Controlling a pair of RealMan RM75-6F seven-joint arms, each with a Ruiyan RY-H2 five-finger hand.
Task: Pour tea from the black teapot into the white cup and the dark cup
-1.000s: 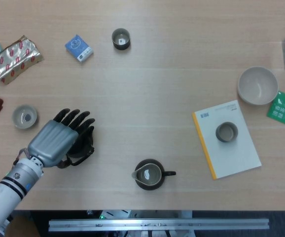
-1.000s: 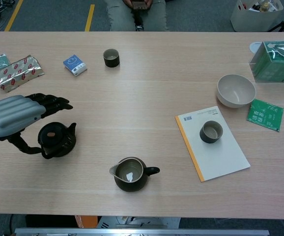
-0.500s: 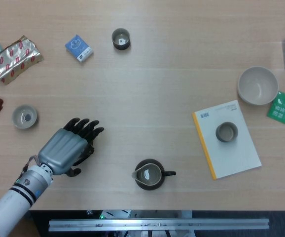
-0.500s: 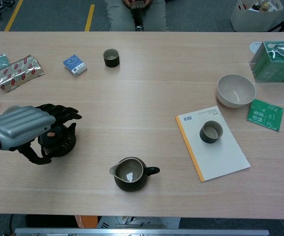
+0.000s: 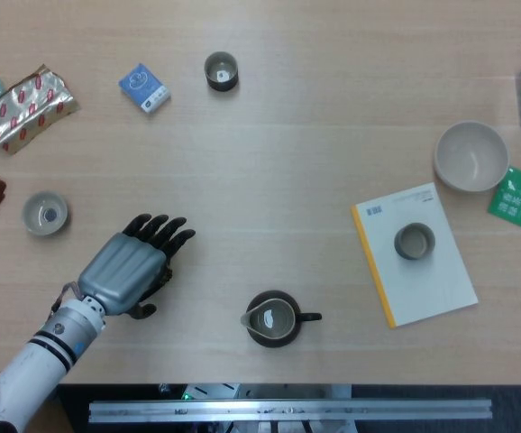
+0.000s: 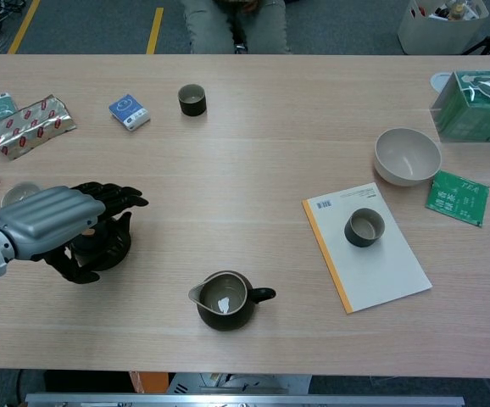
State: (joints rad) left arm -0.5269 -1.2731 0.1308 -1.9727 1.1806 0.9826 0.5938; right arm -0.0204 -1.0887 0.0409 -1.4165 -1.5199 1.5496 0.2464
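The fingers (image 6: 118, 200) of the left hand (image 6: 54, 222) are seen spread and stretched over the black teapot (image 6: 101, 248), which is largely covered at the near left of the table (image 5: 297, 171); whether it is gripped cannot be told. A pitcher (image 6: 224, 300) stands to the right, the white cup (image 5: 45, 214) to the left, the dark cup (image 5: 221, 70) far off. Since a second ago, the hand has been moved nearer and rightward over the teapot.

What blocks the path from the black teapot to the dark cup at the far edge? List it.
Nothing visible does. The black teapot sits under the left hand, and only bare table lies between it and the dark cup. The blue packet lies left of that line.
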